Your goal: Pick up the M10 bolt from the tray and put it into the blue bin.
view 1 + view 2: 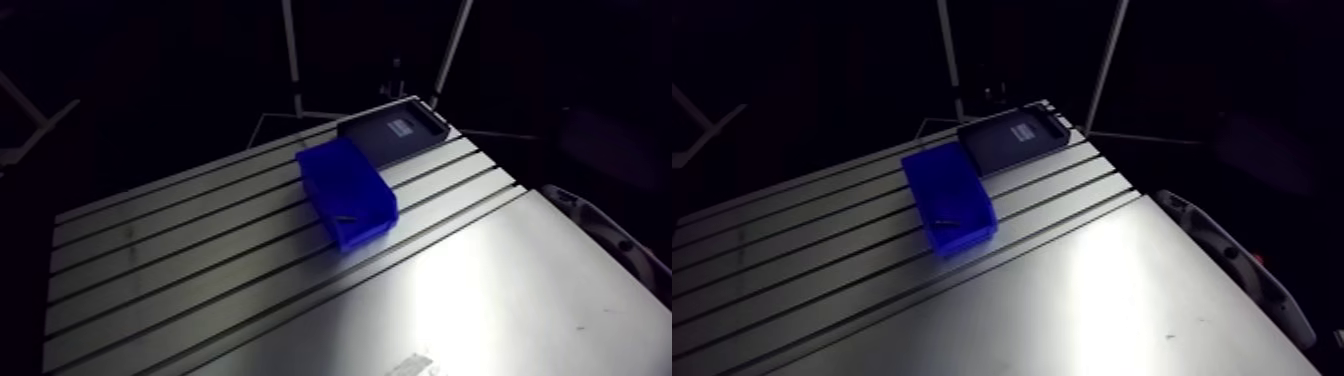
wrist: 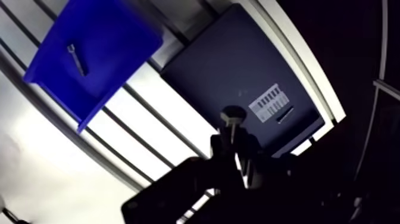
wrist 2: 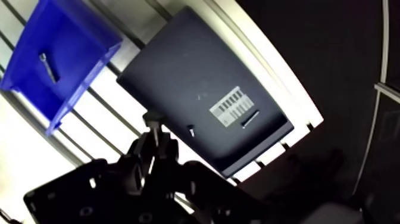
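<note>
In the wrist view my gripper (image 2: pixel 234 148) is shut on a grey hex-head bolt (image 2: pixel 232 116). The bolt's head sticks out ahead of the fingertips. It hangs over the near edge of the dark tray (image 2: pixel 238 59), which carries a white barcode label (image 2: pixel 269 102). Two small dark parts (image 3: pixel 191 130) lie on the tray near the label. The blue bin (image 2: pixel 101 36) stands beside the tray, off to the gripper's side, with one small screw (image 2: pixel 76 58) inside. The arm view shows the bin (image 1: pixel 345 190) close beside the tray (image 1: pixel 395 132) at the table's far corner; the gripper is out of that view.
The slotted aluminium table (image 1: pixel 200 270) runs under both containers, and a smooth plate (image 1: pixel 480 300) covers its near part. The table's edge (image 2: pixel 297 65) lies just past the tray, with darkness beyond it.
</note>
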Tool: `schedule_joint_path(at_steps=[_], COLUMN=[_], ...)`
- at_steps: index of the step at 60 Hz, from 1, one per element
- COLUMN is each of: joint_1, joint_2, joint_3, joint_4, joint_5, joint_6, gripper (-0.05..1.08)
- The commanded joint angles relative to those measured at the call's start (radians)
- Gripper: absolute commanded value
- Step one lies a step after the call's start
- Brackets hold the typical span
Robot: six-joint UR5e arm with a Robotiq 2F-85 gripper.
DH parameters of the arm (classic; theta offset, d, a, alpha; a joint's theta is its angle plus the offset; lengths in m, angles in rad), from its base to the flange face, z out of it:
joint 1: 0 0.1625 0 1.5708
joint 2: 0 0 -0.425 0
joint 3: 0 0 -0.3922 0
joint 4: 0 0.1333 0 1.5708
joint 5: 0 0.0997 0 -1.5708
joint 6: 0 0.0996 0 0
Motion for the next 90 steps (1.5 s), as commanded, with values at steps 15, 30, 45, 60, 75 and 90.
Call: schedule_joint_path(at_steps=[15, 30, 45, 60, 75, 90], joint_1=[0.056, 0.107, 0.174, 0.201, 0.188, 0.186], joint_2=[-0.125, -0.145, -0.148, -0.144, -0.136, -0.129], joint_3=[0.119, 0.149, 0.166, 0.189, 0.222, 0.235], joint_4=[0.017, 0.009, 0.009, -0.003, -0.066, -0.086], joint_5=[-0.004, -0.004, -0.007, -0.009, -0.009, -0.010], joint_6=[-0.314, -0.369, -0.371, -0.367, -0.368, -0.368], gripper=[1.06, 1.07, 1.07, 1.07, 1.07, 1.07])
